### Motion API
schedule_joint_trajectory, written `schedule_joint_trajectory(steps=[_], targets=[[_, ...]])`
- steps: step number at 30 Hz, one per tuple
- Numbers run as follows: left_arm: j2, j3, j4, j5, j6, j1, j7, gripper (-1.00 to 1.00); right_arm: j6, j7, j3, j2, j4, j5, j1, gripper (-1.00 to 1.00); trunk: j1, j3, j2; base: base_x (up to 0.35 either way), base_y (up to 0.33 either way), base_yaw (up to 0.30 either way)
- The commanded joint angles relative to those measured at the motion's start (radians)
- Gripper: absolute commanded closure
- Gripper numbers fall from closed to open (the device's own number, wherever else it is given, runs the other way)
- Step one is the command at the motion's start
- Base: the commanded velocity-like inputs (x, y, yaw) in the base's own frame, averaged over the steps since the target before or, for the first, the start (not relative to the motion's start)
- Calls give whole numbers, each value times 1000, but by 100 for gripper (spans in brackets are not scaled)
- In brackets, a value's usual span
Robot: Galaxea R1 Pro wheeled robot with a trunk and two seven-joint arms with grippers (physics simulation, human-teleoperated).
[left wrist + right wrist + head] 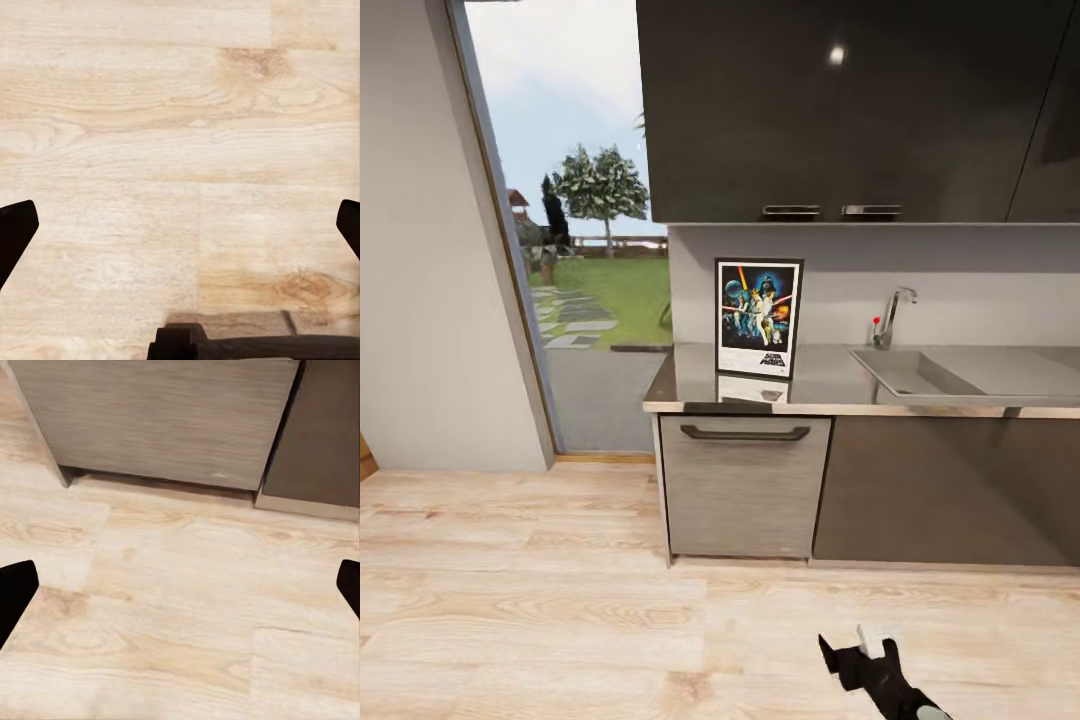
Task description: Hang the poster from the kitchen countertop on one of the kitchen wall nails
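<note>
Poster (pixel 759 317) upright on kitchen countertop (pixel 690 385), left of sink (pixel 905 372). Both grippers' fingers spread, low above floor (pixel 560 600).

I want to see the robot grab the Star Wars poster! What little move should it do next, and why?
Probably roll closer to the kitchen countertop. The poster stands upright there away from the wall, left of the sink, with a stretch of wooden floor before the cabinets. The right gripper hangs low over the floor, open with nothing between its fingers, likely too far to reach.
</note>
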Motion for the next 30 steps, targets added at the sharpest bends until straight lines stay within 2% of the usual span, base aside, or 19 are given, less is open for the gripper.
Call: schedule_joint_trajectory(steps=[1, 3, 4, 5, 6, 7, 9, 10, 12, 13, 15, 17, 19, 20, 21, 22, 24, 27, 30], targets=[[0, 1, -1, 0, -1, 0, 0, -100, 45, 36, 0, -1, -48, 3, 0, -100, 0, -1, 0, 2, 0, 0], [0, 2, -1, 0, -1, 0, 0, -100, 122, 101, -2, -2, -142, 3, -1, -100, 0, -1, 0, 1, 0, 0], [0, 2, -2, 0, -2, 0, -1, -100, 260, 182, -5, -2, -310, 3, -15, -100, 0, -1, 0, 0, 0, 0], [0, 2, -2, 0, -2, 0, -1, -100, 305, 200, -6, -2, -363, 2, -25, -100, 0, -1, 0, 0, 0, 0], [0, 2, -2, 0, -2, 0, -1, -100, 381, 228, -6, -3, -446, 0, -54, -100, 0, -1, 0, 0, 0, 0], [1, 2, -2, 0, -2, 0, -2, -100, 469, 275, -7, -3, -519, -2, -110, -100, 0, -1, 0, 0, 0, 0], [1, 2, -2, 0, -3, 0, -2, -100, 521, 318, -8, -4, -547, -2, -152, -100, 0, -1, 0, 0, 0, 0], [1, 2, -2, 0, -3, 0, -2, -100, 570, 371, -8, -5, -564, 0, -195, -100, 0, -1, 0, 0, 0, 0], [1, 2, -2, 0, -3, 0, -2, -100, 615, 427, -8, -7, -574, 1, -238, -100, 0, -1, 0, 0, 0, 0], [1, 2, -2, 0, -3, 0, -2, -100, 654, 481, -9, -18, -581, 2, -281, -100, 0, -1, 0, 0, 0, 0], [1, 3, -2, 0, -3, 0, -2, -100, 702, 549, -9, -51, -583, 0, -343, -100, 0, -1, 0, 0, 0, 0], [1, 3, -2, 0, -3, 0, -3, -100, 760, 646, -15, -112, -571, -4, -418, -100, 0, -1, 0, 0, 0, 0], [1, 3, -2, 0, -3, 0, -3, -100, 781, 704, -29, -136, -557, -5, -452, -100, 0, -1, 0, 0, 0, 0], [1, 3, -2, 0, -3, 0, -3, -100, 801, 798, -63, -157, -524, -6, -499, -100, 0, -1, 0, 0, 0, 0], [1, 3, -2, 0, -3, 0, -3, -100, 805, 830, -73, -162, -511, -6, -512, -100, 0, -1, 0, 0, 0, 0], [1, 3, -3, 0, -3, 0, -3, -100, 809, 892, -89, -169, -490, -6, -533, -100, 0, -1, 0, 10, 0, 0], [2, 3, -3, 0, -3, 0, -3, -100, 812, 956, -104, -175, -472, -6, -551, -100, 0, -1, 0, 73, 0, 0], [12, 3, -6, 0, -3, 0, -3, -100, 812, 1002, -114, -180, -460, -7, -564, -100, 0, -1, 0, 212, 0, 0], [22, 3, -9, 2, -4, 0, -3, -100, 811, 1015, -117, -181, -457, -7, -568, -100, 0, -1, 0, 289, 0, 0]])
